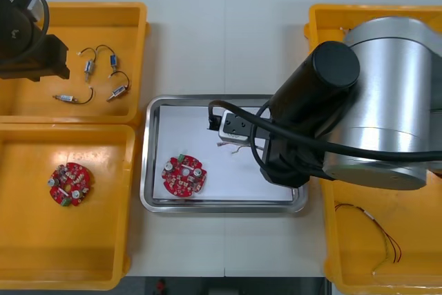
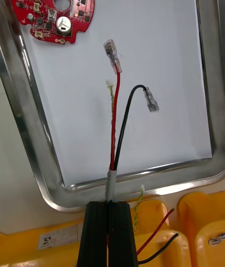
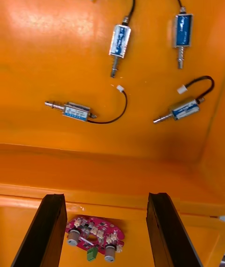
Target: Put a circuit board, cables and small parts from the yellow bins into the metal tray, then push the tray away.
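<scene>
Currently, the right gripper (image 2: 108, 207) is held above the right half of the metal tray (image 1: 222, 206). Its black fingers are pressed together on a cable (image 2: 110, 180), gripped at its grey sleeve. From the sleeve a red lead (image 2: 116, 107) and a black lead (image 2: 123, 126) are stretched out over the tray's white lining. Each lead ends in a clear terminal, and a thin yellowish strand is seen alongside the red one. Whether the leads touch the lining cannot be told.

A round red circuit board (image 1: 184, 175) is laid flat in the tray near its left rim, well apart from the cable's ends.

The left gripper (image 3: 107, 196) is held over the far left yellow bin (image 1: 131, 18), its fingers spread wide with nothing gripped between them. Four small metal parts (image 3: 120, 42), each trailing a black cable (image 3: 115, 119), are scattered on that bin's floor. A second circuit board (image 1: 70, 184) is seen lying in the near left bin (image 1: 27, 240). A red, black and yellow cable (image 1: 373, 217) is seen in the near right bin (image 1: 359, 264).
</scene>
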`<state>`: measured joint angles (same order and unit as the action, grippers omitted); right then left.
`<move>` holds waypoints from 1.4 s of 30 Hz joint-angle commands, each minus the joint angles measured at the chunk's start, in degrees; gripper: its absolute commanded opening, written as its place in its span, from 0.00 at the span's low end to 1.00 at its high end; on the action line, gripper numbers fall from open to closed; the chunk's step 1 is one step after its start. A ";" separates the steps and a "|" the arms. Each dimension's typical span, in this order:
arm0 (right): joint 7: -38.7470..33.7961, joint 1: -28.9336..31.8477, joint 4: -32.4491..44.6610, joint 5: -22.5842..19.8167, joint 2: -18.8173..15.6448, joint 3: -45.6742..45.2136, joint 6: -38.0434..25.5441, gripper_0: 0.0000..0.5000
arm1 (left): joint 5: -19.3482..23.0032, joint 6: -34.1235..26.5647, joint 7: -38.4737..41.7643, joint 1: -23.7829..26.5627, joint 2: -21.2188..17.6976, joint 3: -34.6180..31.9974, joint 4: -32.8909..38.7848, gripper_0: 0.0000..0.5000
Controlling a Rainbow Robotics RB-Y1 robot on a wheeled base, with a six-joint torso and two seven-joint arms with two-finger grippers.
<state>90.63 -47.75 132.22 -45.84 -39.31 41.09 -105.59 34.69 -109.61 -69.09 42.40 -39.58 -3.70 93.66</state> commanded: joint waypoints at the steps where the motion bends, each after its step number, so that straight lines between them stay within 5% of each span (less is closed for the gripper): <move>1: 4.56 -1.91 -3.19 1.63 1.60 3.83 4.26 0.00 | -0.41 -0.39 15.21 4.45 -0.85 -1.22 -3.66 1.00; 9: 7.63 -1.82 -10.84 3.30 1.69 10.95 11.29 0.00 | -0.41 0.62 24.71 4.71 -0.68 -1.39 -9.64 1.00; 16: 7.99 -1.82 -15.23 4.01 1.69 15.96 15.33 0.00 | -0.15 11.87 33.58 4.71 -0.15 0.01 -17.02 1.00; 30: 8.69 -1.38 -19.63 4.18 1.69 17.71 20.52 0.00 | -0.50 22.51 33.94 4.71 0.03 7.92 -26.78 1.00; 31: 8.69 -1.38 -19.63 4.18 1.60 17.71 20.43 0.05 | -0.23 22.95 34.02 4.71 0.11 8.27 -27.13 1.00; 33: 8.69 -1.38 -19.63 4.18 1.52 17.71 20.43 0.31 | -0.23 23.30 33.94 4.71 0.46 8.54 -27.66 1.00; 35: 8.78 -1.38 -19.63 4.01 1.34 17.71 20.43 0.88 | -0.59 23.83 33.76 4.71 1.08 8.54 -28.27 1.00; 36: 8.78 -1.38 -19.63 3.92 1.25 17.71 20.43 1.00 | -0.85 24.09 33.76 4.62 1.43 8.54 -28.53 1.00; 42: 8.78 -1.38 -19.45 4.09 0.99 17.27 20.43 1.00 | -2.17 24.79 33.67 4.71 2.31 8.54 -29.41 1.00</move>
<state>96.79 -47.78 112.16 -42.07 -38.54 58.04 -85.64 33.72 -85.65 -37.57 44.51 -38.34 5.05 64.37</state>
